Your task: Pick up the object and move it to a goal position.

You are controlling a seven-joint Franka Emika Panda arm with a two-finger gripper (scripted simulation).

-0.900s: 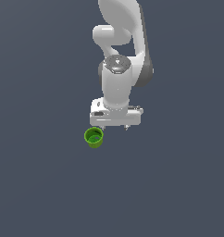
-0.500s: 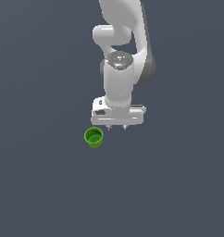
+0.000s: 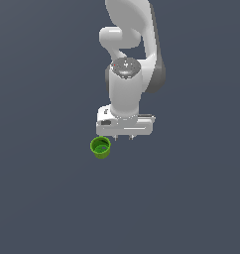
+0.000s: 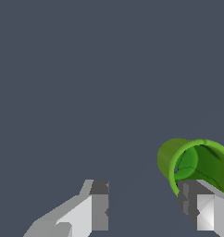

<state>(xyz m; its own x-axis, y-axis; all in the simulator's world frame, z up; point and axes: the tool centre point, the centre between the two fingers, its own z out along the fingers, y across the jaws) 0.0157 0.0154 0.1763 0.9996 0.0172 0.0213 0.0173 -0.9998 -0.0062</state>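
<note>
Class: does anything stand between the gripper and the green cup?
Nothing visible does. The cup stands upright on bare floor, just off the open gripper toward the exterior view's left. One finger is beside its rim.

A green cup (image 3: 100,147) stands on the grey floor (image 3: 42,198).

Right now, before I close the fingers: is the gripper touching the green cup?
Cannot tell. In the wrist view one fingertip overlaps the green cup rim; the exterior view shows the gripper beside it, no plain gap or contact.

cup (image 4: 197,162) cut by frame edge, fingertip-occluded rim
</note>
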